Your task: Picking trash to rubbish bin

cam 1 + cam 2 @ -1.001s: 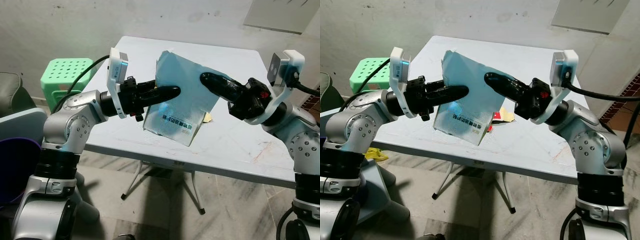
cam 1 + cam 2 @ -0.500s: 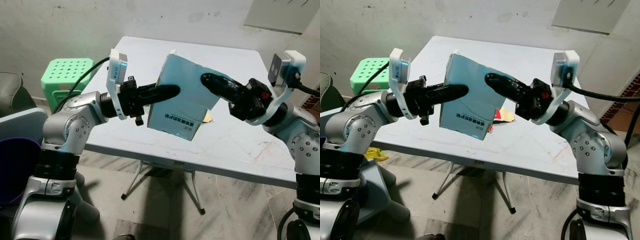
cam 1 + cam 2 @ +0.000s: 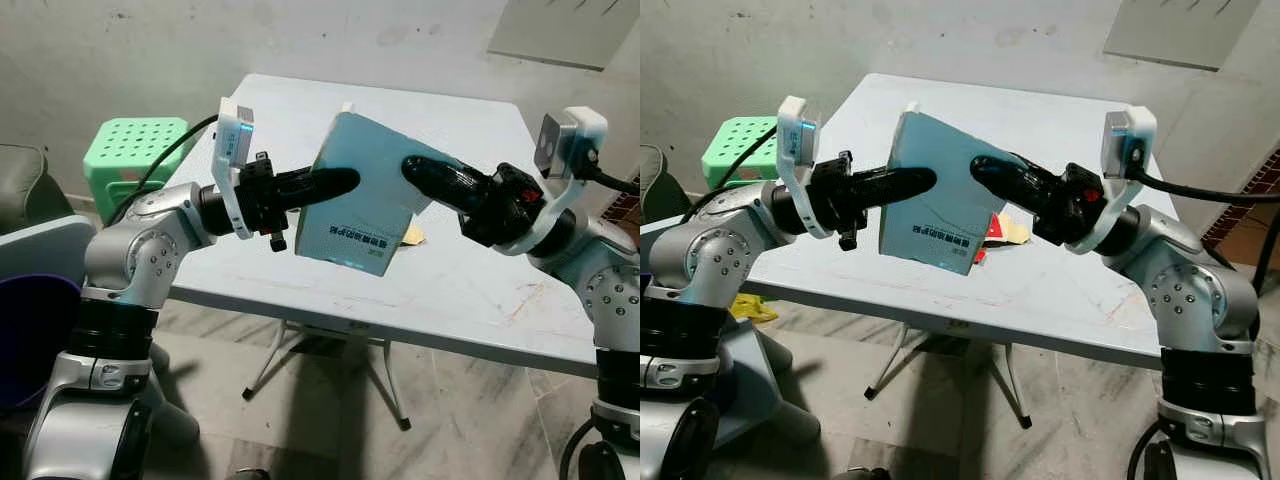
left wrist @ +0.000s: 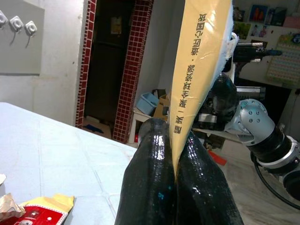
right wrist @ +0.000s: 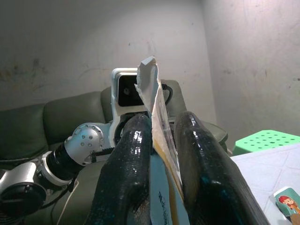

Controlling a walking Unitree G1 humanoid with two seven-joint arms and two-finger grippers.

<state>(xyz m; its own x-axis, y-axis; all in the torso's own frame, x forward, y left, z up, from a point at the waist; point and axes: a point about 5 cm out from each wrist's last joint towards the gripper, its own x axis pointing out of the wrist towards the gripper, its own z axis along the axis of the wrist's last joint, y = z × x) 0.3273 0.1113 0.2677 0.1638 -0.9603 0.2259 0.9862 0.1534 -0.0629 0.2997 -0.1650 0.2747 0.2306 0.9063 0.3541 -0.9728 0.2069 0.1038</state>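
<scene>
Since the flat light-blue paper package (image 3: 362,190) is wide and floppy, left gripper (image 3: 338,183) and right gripper (image 3: 418,170) each clamp an opposite edge, holding it tilted clear above the white square table (image 3: 470,290), while the left wrist view reveals its tan printed spine pinched between black fingers (image 4: 150,187).

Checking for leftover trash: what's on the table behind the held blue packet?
Behind the blue packet, a red-and-yellow wrapper peeks out on the table; the packet covers the rest.

One blue package (image 3: 362,190), one white table (image 3: 470,290), one green stool (image 3: 132,145), two wrappers (image 3: 1002,232).
</scene>
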